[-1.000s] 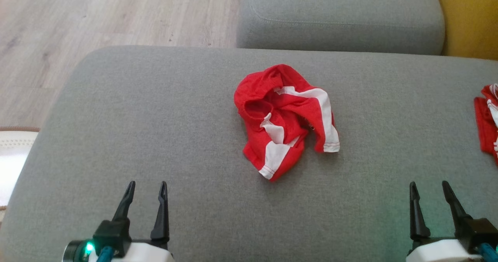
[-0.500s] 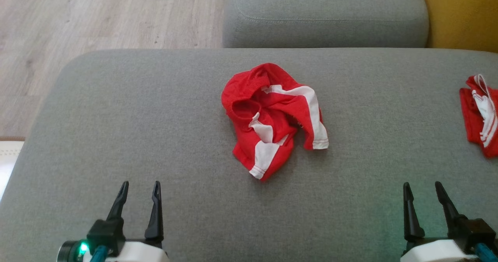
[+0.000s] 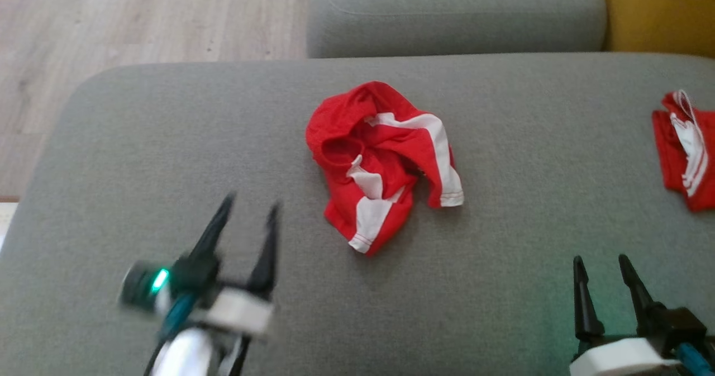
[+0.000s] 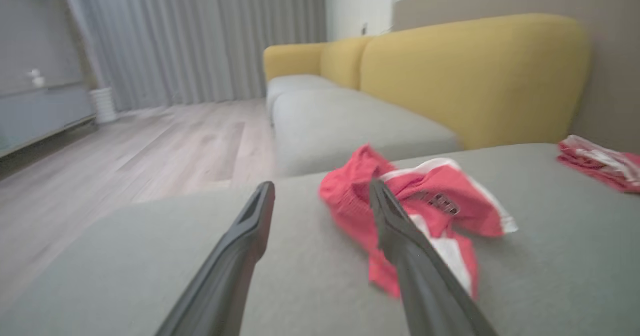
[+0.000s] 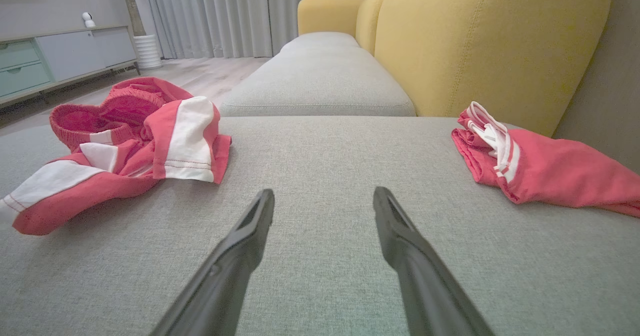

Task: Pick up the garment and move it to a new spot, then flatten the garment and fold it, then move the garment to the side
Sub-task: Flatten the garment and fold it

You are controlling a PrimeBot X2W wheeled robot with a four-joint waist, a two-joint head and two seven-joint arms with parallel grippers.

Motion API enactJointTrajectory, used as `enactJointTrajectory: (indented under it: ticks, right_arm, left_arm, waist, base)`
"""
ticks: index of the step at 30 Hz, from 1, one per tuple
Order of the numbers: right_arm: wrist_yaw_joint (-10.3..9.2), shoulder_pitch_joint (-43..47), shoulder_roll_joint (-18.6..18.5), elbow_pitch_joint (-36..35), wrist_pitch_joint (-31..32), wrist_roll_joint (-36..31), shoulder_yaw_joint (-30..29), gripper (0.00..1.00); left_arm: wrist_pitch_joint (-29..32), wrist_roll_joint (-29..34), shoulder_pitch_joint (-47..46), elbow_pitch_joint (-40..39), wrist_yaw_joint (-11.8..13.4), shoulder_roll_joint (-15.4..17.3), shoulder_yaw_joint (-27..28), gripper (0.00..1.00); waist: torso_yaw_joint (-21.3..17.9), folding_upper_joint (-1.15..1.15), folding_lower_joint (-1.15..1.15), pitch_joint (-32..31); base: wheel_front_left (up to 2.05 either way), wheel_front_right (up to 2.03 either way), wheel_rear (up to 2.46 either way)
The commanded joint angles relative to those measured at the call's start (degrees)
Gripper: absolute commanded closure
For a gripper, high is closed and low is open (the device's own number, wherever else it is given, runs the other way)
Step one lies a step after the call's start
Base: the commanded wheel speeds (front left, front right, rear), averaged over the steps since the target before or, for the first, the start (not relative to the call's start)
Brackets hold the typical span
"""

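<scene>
Left hand [image 3: 251, 203] hovers wide open and empty, the garment [image 3: 380, 163] near, ahead to its right.

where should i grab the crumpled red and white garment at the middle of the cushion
On the red and white garment, pinch the raised red waistband ridge from the left, likely with the left hand: it stands up off the grey cushion.
</scene>
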Motion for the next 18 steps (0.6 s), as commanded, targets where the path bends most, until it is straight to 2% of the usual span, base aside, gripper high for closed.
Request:
enactJointTrajectory:
  ticks: [1,4,9,18]
  right_arm:
    - [0.37,-2.7,-0.5,-1.6,-0.6,0.2,1.7,0.00]
    - [0.37,-4.1,-0.5,-2.3,-0.6,0.5,2.7,0.00]
    - [0.37,-6.7,-0.5,-3.1,-0.6,1.4,4.6,0.00]
    - [0.37,-8.4,-0.5,-3.1,-0.6,1.9,5.8,0.00]
  left_arm:
    - [-0.3,0.9,-6.0,-1.2,-0.5,-0.3,0.3,0.00]
    - [-0.2,2.0,-13.0,4.6,-1.7,-0.4,-3.7,0.00]
    - [4.4,2.1,-25.4,18.2,-3.0,-0.4,-8.7,0.00]
    - [8.7,1.2,-39.1,37.8,-1.2,-0.5,-12.4,0.00]
  waist:
    - [-1.0,0.00,0.00,0.9]
    - [-2.8,0.00,0.00,3.4]
    - [-6.2,0.00,0.00,7.7]
    - [-10.4,0.00,0.00,11.4]
  base:
    - [0.00,0.00,0.00]
    - [0.00,0.00,0.00]
    - [0.00,0.00,0.00]
    - [0.00,0.00,0.00]
